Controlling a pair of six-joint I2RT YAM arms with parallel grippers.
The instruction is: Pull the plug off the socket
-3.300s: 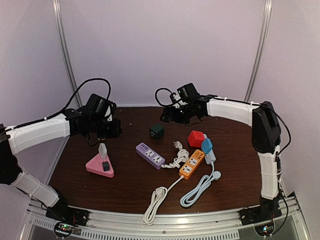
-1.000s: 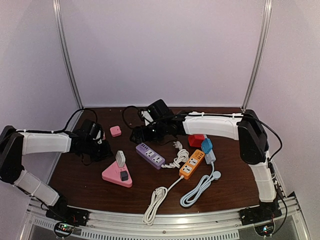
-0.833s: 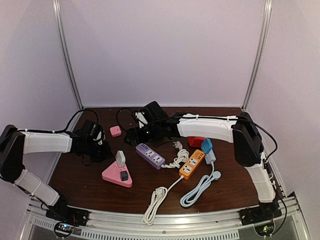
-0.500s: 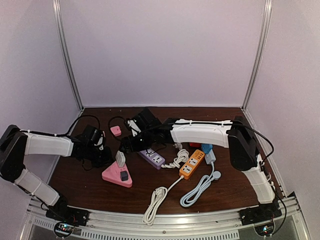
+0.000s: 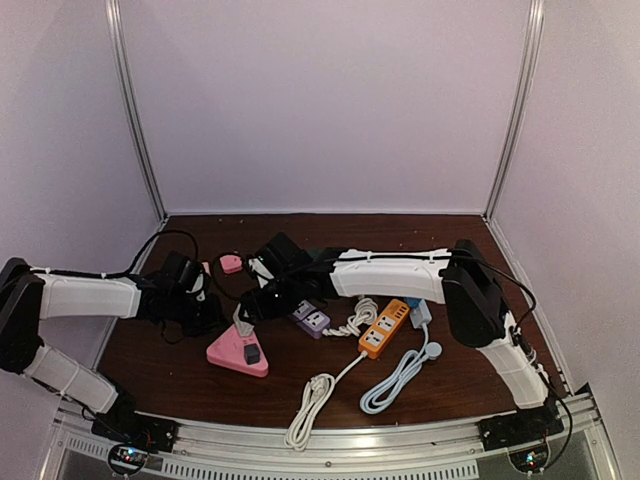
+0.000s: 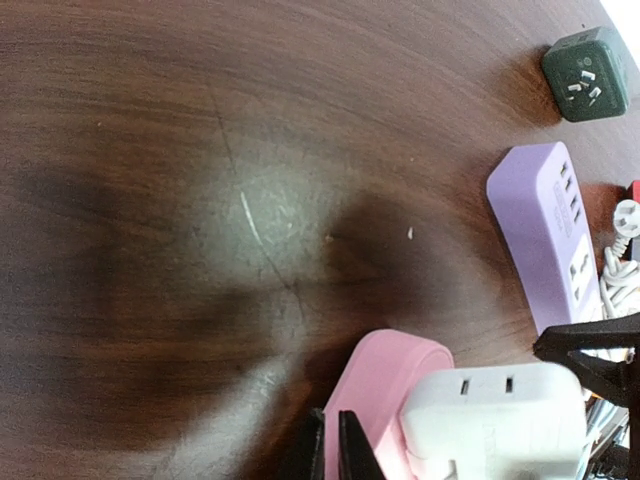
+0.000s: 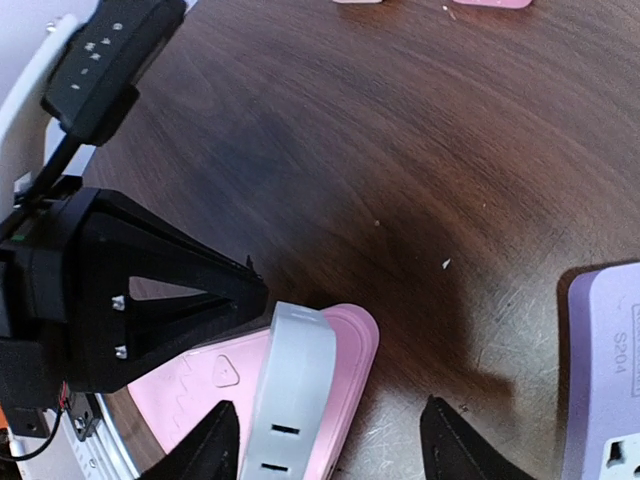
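A pink triangular socket point(image 5: 232, 352) lies front left on the table, with a white plug point(image 5: 241, 318) standing in it. The left wrist view shows the socket point(image 6: 383, 380) and plug point(image 6: 495, 412) low in frame. My left gripper point(image 6: 331, 452) is shut, its tips against the socket's edge. My right gripper point(image 7: 330, 445) is open and straddles the plug point(image 7: 292, 395). The plug sits nearer one finger point(image 7: 215, 445). The far finger point(image 7: 445, 445) is apart from it. From above, both grippers meet at the plug, left gripper point(image 5: 208, 316) and right gripper point(image 5: 252, 308).
A purple power strip point(image 5: 312, 319) lies just right of the socket, under my right arm. An orange strip point(image 5: 384, 329), white cables point(image 5: 312, 396) and a blue plug point(image 5: 414, 297) lie further right. A small pink piece point(image 5: 231, 263) and a green cube point(image 6: 586, 60) sit further back.
My right arm has swung left and down from the table's middle to the pink socket, and its jaws have narrowed round the plug. The left gripper has come down to the socket.
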